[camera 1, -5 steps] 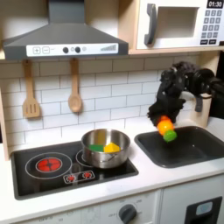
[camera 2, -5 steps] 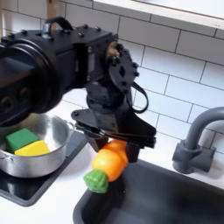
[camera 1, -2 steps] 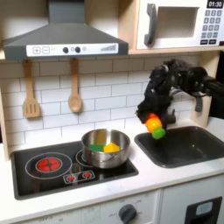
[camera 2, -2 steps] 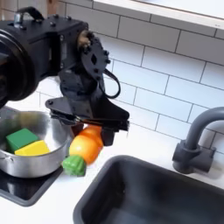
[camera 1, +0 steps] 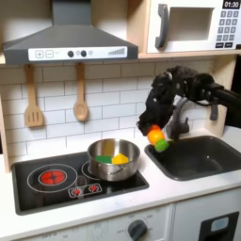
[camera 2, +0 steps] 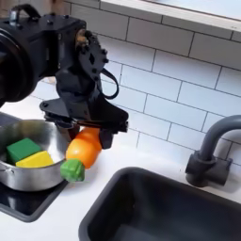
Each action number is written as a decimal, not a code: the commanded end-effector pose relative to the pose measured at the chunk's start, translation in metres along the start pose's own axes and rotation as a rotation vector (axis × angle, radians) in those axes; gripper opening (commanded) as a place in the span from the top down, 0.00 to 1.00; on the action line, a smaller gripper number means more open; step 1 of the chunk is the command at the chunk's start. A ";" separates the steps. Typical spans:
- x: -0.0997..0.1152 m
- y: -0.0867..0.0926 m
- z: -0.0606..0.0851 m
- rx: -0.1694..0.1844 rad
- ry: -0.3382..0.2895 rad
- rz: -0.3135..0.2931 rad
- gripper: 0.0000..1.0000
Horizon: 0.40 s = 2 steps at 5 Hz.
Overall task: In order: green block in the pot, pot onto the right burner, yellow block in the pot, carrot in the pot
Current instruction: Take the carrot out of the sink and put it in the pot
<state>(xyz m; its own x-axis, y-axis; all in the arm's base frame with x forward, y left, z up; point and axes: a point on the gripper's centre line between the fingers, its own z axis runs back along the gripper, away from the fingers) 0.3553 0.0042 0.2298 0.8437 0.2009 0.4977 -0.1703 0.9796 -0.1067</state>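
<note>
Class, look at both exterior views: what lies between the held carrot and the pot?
Nothing: in both exterior views the gripper holds the carrot in the air beside the pot, with a bare gap between them.

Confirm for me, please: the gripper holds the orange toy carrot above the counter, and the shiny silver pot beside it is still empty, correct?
Not quite: the shiny silver pot is not empty. The second exterior view shows the dark green cube and the bright yellow cube inside it. The rest holds: the gripper holds the orange toy carrot above the counter.
</note>
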 end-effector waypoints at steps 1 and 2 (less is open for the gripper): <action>0.013 0.021 -0.002 0.037 -0.026 0.082 1.00; 0.015 0.026 -0.006 0.056 -0.024 0.098 1.00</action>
<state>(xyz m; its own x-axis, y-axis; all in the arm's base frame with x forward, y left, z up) 0.3661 0.0329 0.2279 0.8106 0.2980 0.5041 -0.2832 0.9530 -0.1080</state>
